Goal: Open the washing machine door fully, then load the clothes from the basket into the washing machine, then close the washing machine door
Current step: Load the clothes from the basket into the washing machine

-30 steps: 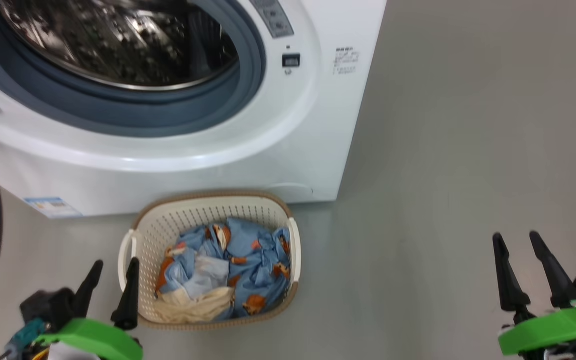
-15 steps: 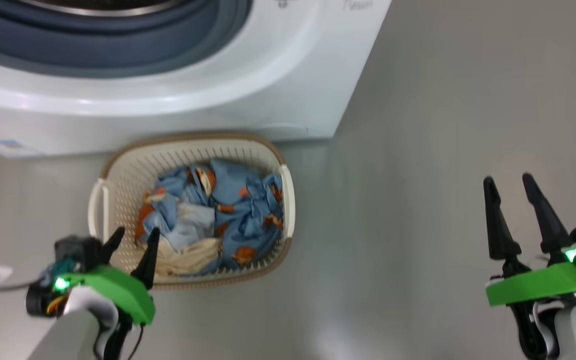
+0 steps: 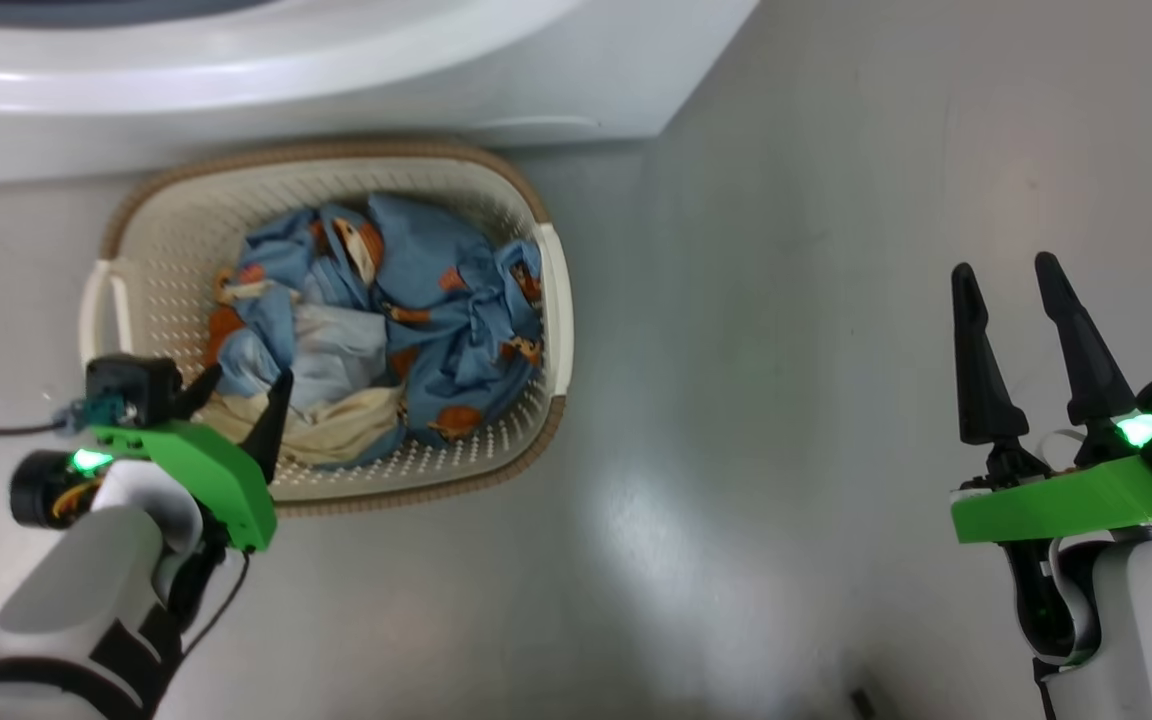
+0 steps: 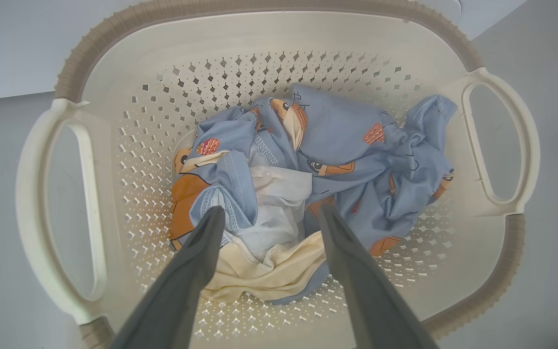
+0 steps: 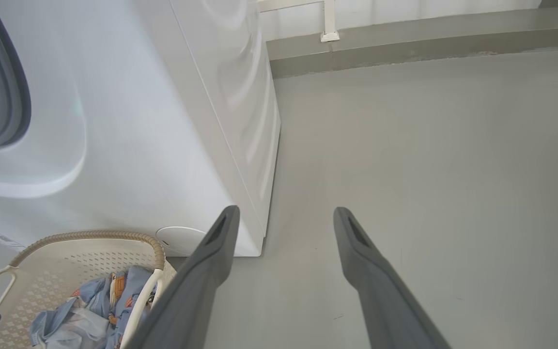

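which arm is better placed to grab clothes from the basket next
Left. The left gripper hangs open over the clothes in the basket, aimed into the pile. The right gripper is open too, but over the floor, clear of the basket.

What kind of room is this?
Probably a laundry area: a big white washer stands on a bare grey floor, with a basket of clothes in front of it.

The basket [image 4: 259, 34] is smooth cream plastic with perforated walls; its brown rim [image 4: 73, 63] is ribbed with a woven look. Inside the basket, the clothes [image 4: 351, 140] are soft, matt, creased cloth. Behind the basket, the washing machine [image 5: 162, 121] panel is glossy white. Under the basket, the floor [image 3: 836, 250] is smooth grey with a dull sheen.
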Controlling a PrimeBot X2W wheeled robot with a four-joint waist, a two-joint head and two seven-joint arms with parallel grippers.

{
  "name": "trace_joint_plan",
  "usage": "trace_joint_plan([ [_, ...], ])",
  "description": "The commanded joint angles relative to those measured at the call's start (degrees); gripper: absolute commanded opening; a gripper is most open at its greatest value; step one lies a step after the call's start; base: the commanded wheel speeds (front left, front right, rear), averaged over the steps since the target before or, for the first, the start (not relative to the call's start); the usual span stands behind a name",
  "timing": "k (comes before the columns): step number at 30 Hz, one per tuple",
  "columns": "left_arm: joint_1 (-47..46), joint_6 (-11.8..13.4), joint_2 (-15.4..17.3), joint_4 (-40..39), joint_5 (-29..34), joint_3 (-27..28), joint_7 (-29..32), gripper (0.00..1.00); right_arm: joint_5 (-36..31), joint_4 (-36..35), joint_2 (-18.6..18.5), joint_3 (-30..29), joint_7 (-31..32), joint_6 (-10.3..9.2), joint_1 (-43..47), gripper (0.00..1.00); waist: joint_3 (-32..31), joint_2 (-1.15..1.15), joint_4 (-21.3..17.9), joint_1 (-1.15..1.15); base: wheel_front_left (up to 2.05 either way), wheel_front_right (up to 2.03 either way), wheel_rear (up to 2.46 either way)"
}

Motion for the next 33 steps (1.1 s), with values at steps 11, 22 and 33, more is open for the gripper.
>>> trace_joint_plan([
  [11, -7.0, -0.1, 4.2, 4.3, -5.7, -8.1, 1.8, 1.0, -0.8, -2.4, 1.5, 2.4, -0.7, 0.35, -1.4, 1.0, 7.9, 0.0, -2.2, 0.0, 0.0, 0.0, 0.0],
  [22, -12.7, -0.1, 4.4, 8.6, -8.3, -14.8, 4.1, 1.0, -1.1, -3.5, 2.1, 2.9, -0.7, 0.35, -2.4, 1.0, 11.4, 0.0, -3.0, 0.0, 0.0, 0.0, 0.0],
  [33, -16.4, -0.1, 3.9, 12.4, -9.3, -17.9, 5.4, 1.0, -0.9, -4.1, 2.8, 4.0, -0.7, 0.35, -3.4, 1.0, 13.9, 0.0, -4.3, 0.0, 0.0, 0.0, 0.0],
])
